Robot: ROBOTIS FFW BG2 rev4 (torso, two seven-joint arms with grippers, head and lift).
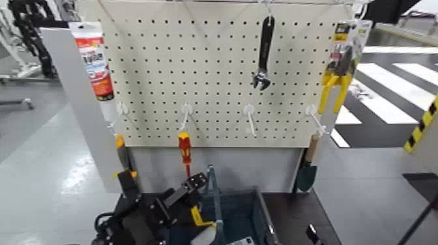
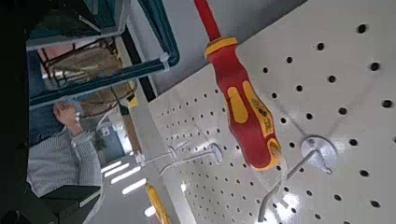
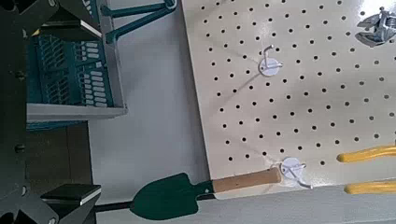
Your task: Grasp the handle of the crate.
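handle [image 1: 215,195]: thin plastic strap, upright over crate [image 1: 264,215] | handling: likely light, flexible, slightly slippery; take at mid-arch | left gripper [image 1: 164,177]: fingers apart | right gripper [image 3: 82,112]: parked beyond crate, fingers apart

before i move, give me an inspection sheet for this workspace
surface: dark tabletop, crate standing on it
job's things: crate's handle upright; yellow and white items inside the crate
clutter: tube, adjustable wrench, yellow-handled pliers, red-yellow screwdriver and garden trowel hanging at the pegboard
grippers: left claw open, near the handle; right claw open, right of the crate
cables: black cable looped at the left arm
surroundings: person in a striped top in the left wrist view; white floor stripes beyond the pegboard
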